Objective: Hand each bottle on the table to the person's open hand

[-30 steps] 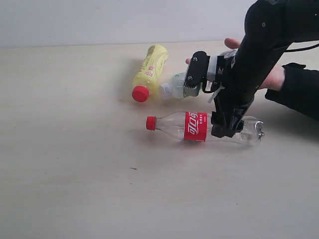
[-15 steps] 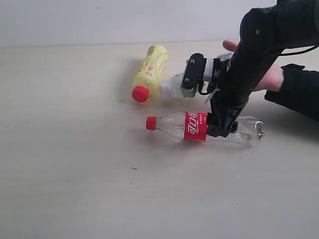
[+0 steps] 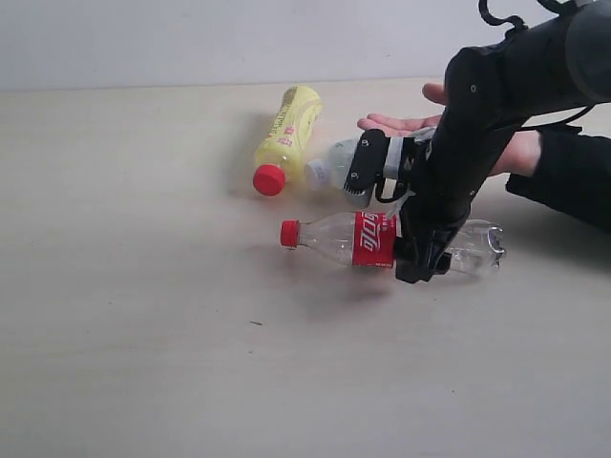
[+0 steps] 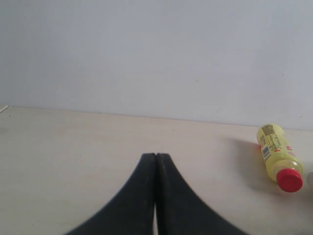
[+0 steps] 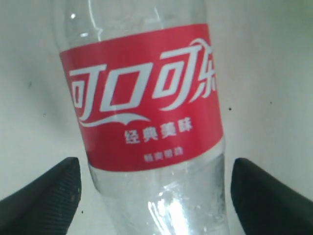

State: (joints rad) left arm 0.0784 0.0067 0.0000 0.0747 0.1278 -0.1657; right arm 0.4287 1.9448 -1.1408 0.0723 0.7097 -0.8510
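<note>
The slim clear bottle with the red label (image 3: 372,239) (image 5: 146,107) lies on its side on the table (image 3: 143,334). My right gripper (image 3: 420,258) (image 5: 155,188) is open and straddles its body just beside the label, a finger on each side, with gaps to the plastic. The yellow bottle with the red cap (image 3: 283,141) (image 4: 278,157) lies behind it. A squat clear bottle with a white cap (image 3: 329,166) lies beside the yellow one, partly hidden by my right wrist. The person's open hand (image 3: 406,123) rests palm up behind my arm. My left gripper (image 4: 155,156) is shut and empty.
The person's dark sleeve (image 3: 573,176) lies along the table's right side. A pale wall (image 3: 239,38) runs behind the table's far edge. A small dark speck (image 3: 254,323) marks the near table surface.
My right gripper has come down over the red-label bottle, so its fingers now sit around the body. The person's hand shows more as my arm lowers.
</note>
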